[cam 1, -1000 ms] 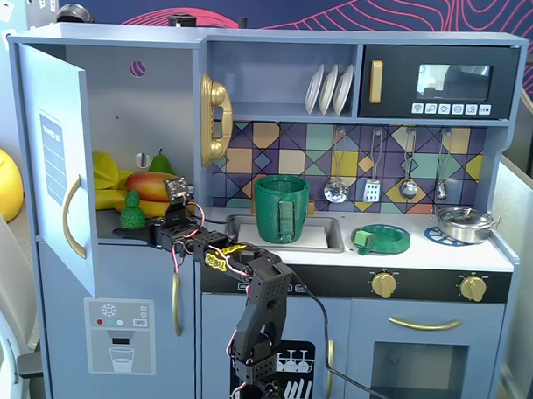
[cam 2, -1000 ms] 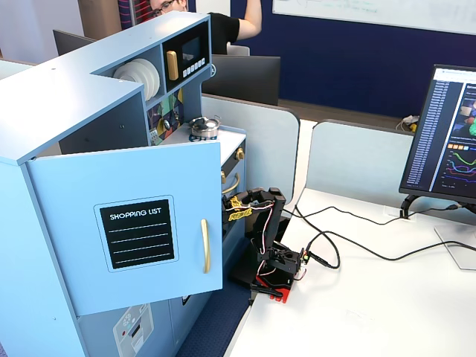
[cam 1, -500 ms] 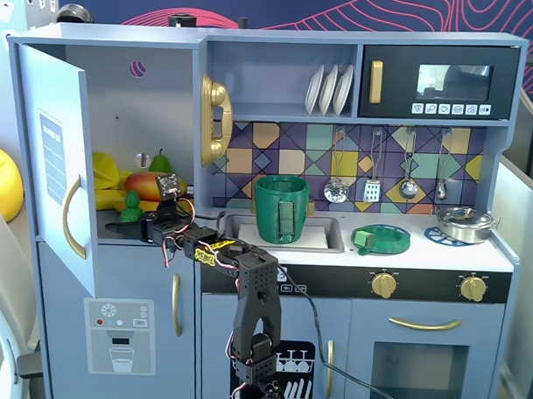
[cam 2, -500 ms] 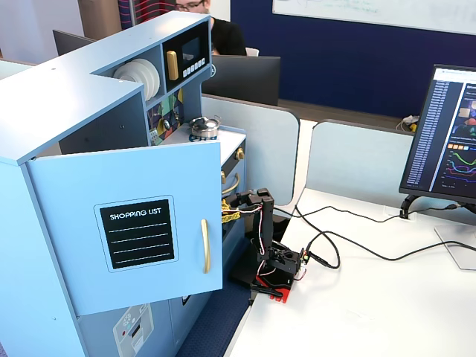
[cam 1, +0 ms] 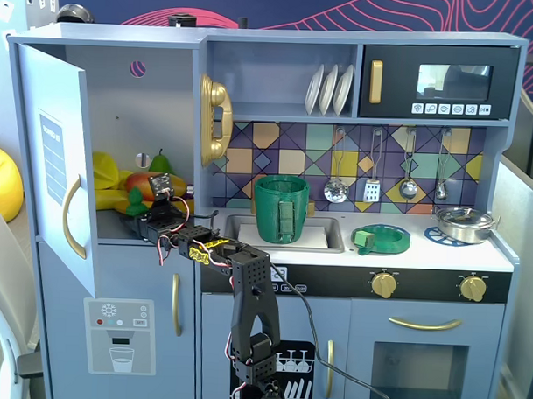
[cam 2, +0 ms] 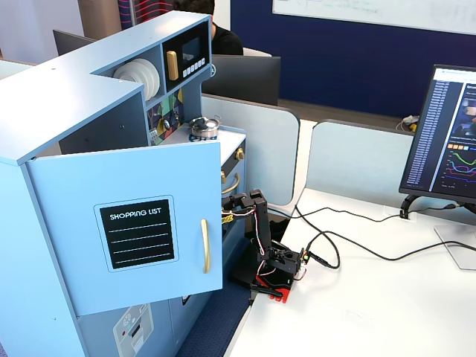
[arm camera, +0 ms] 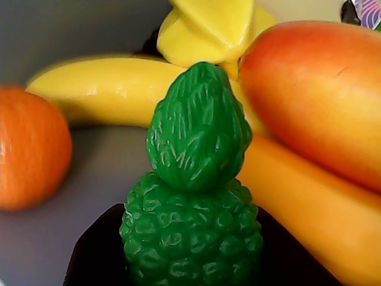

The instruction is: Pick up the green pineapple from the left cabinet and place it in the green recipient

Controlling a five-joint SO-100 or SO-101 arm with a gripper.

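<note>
In the wrist view the green pineapple (arm camera: 196, 202) fills the middle, with its bumpy body between my two dark jaws and its crown pointing away. My gripper (arm camera: 190, 211) is closed against both sides of the body. In a fixed view my gripper (cam 1: 148, 204) reaches into the left cabinet (cam 1: 169, 117), low on its shelf among the fruit. A bit of green shows beside it there. The cabinet door (cam 1: 53, 157) stands open. The green recipient (cam 1: 281, 209) stands in the sink to the right of the cabinet.
An orange (arm camera: 30, 155), a banana (arm camera: 107, 89) and a mango (arm camera: 315, 101) crowd the pineapple. A green pear (cam 1: 160, 161) stands behind. A flat green dish (cam 1: 381, 238) lies on the counter. The open door (cam 2: 126, 223) hides the shelf in the other fixed view.
</note>
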